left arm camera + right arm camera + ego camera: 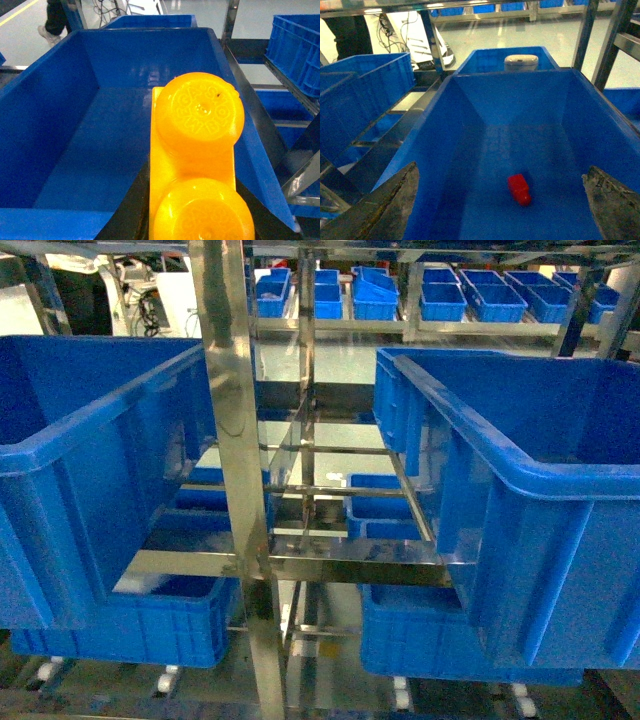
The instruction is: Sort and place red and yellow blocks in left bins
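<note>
My left gripper (pixel 192 202) is shut on the yellow block (pixel 197 120), whose two round studs face the camera. The block hangs over the open inside of a deep blue bin (pixel 60 100), near its right wall. In the right wrist view my right gripper (pixel 502 172) is open, its worn fingers (pixel 395 200) wide apart above another deep blue bin (pixel 445 110). A red block (pixel 519 189), slightly blurred, shows against that bin's floor between the fingers. The head view shows both big bins, left (pixel 60 455) and right (pixel 520 465), but neither gripper.
A steel rack upright (pixel 235 440) and cross rails (pixel 340 565) stand between the two bins. More blue bins sit on the lower shelf (pixel 130 625) and on the back shelves (pixel 440 295). A white object (pixel 521 62) lies beyond the right bin's far rim. A person's legs (pixel 55 20) are at the far left.
</note>
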